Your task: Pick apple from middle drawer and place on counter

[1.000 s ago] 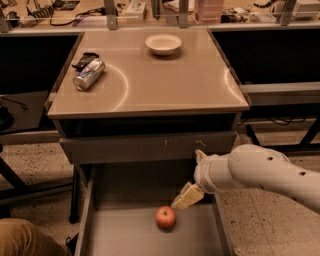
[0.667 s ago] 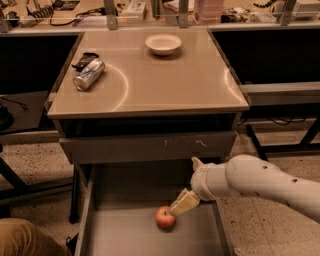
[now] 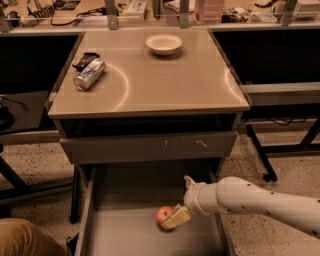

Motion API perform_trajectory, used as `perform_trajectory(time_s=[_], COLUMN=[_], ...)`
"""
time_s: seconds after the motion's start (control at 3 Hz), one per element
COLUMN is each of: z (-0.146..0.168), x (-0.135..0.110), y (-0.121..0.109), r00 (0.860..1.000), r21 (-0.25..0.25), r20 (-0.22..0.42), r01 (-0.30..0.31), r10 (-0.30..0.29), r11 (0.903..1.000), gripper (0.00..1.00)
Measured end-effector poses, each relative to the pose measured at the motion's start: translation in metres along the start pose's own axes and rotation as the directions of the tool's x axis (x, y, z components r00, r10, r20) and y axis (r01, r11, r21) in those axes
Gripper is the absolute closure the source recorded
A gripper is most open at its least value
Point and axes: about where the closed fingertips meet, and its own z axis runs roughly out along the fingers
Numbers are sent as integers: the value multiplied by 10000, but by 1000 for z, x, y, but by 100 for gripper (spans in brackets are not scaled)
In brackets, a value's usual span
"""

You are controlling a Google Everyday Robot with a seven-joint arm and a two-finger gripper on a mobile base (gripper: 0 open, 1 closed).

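Reaching into middle drawer (image 3: 125,236), jaws touching apple (image 3: 162,215), grip unclear, open floor leftward.

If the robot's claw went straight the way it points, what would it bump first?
Probably the apple. The claw is low in the middle drawer, pointing at the apple right beside it. I can't tell if they already touch.

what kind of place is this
Probably a robotics lab: a cable-strewn desk behind the counter, and a robot's tool at the apple in the open middle drawer.
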Motion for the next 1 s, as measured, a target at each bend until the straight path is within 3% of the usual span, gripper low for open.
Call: perform_trajectory(time_s=[0.33,1.0], z=[28,36], x=[21,22], y=[3,8], r00=[9992,9989], r21=[-375,-339], r20=[-60,299], r01=[-410,-350], r10=[408,360], r11=[9985,9988], gripper=[0,0])
